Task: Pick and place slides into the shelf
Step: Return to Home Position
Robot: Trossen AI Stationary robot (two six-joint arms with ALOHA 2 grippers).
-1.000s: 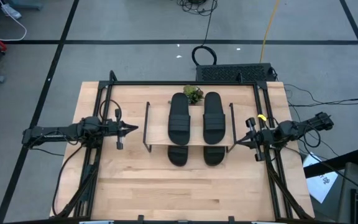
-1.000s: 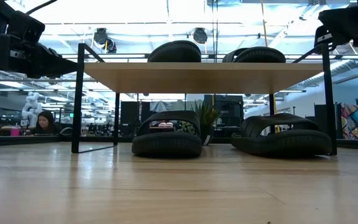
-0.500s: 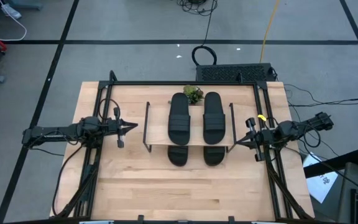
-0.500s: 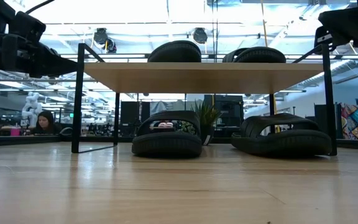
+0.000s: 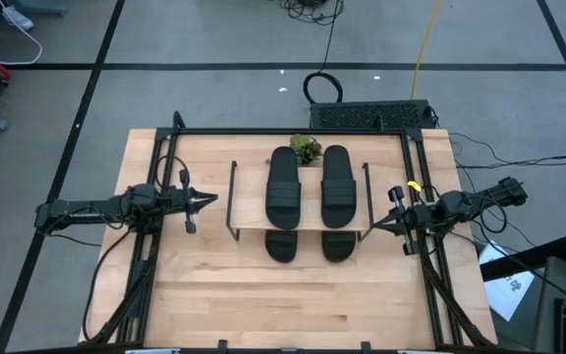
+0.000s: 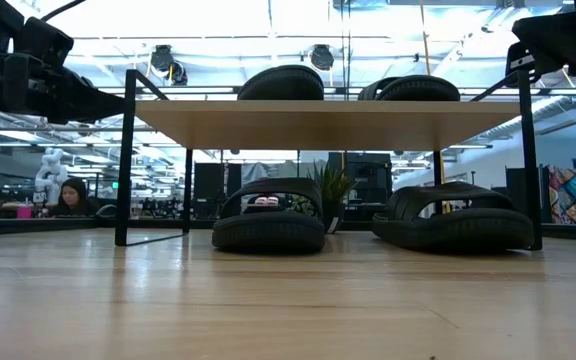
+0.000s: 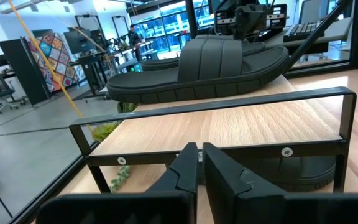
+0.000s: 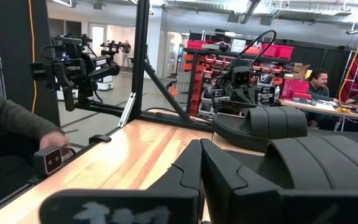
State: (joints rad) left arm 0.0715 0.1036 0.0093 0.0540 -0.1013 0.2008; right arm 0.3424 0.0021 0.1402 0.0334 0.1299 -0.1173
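Note:
The shelf stands mid-table, with a light wood top board and black wire sides. Two black slides lie flat on the top board. Two more rest on their soles underneath it, and their ends stick out toward the near edge. My left gripper hovers shut just outside the shelf's left wire side. My right gripper hovers shut at the shelf's right side, level with the upper slides.
A small green plant sits behind the shelf at its far end. The table's black frame rails run along the far edge and both sides. Bare wood lies between the shelf and the near edge. A person's sleeve shows beyond the table.
My left gripper has shifted slightly beside the shelf's left side in the first half second and has then kept still, staying shut. The slides, the shelf and my right gripper have not moved.

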